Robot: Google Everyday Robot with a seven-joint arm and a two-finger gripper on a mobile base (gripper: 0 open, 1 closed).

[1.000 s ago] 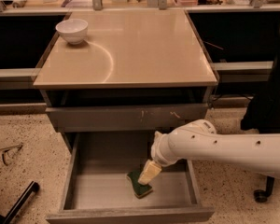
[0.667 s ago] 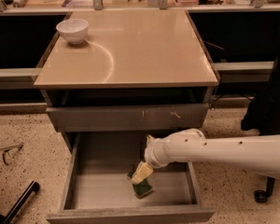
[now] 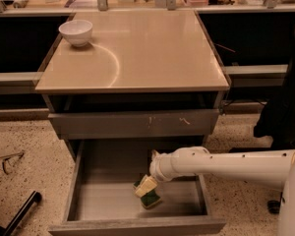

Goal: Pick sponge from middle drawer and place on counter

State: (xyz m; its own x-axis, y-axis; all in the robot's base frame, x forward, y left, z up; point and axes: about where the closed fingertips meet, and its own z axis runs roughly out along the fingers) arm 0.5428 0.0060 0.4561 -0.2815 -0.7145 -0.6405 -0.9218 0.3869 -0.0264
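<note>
The sponge (image 3: 150,198), dark green with a thin yellow layer, lies on the bare grey floor of the open middle drawer (image 3: 103,200), right of its centre. My gripper (image 3: 146,186) reaches in from the right on a long white arm and sits right over the sponge's upper left part, touching or almost touching it. The beige counter (image 3: 147,53) tops the grey cabinet above the drawer.
A white bowl (image 3: 76,32) stands at the counter's back left corner. A slightly open drawer with pale scratch marks (image 3: 137,123) sits just above the open drawer. A dark chair base (image 3: 285,112) stands to the right on the speckled floor. A black bar (image 3: 19,213) lies at lower left.
My gripper and arm have moved left and down inside the drawer, coming onto the sponge. The sponge has stayed in place.
</note>
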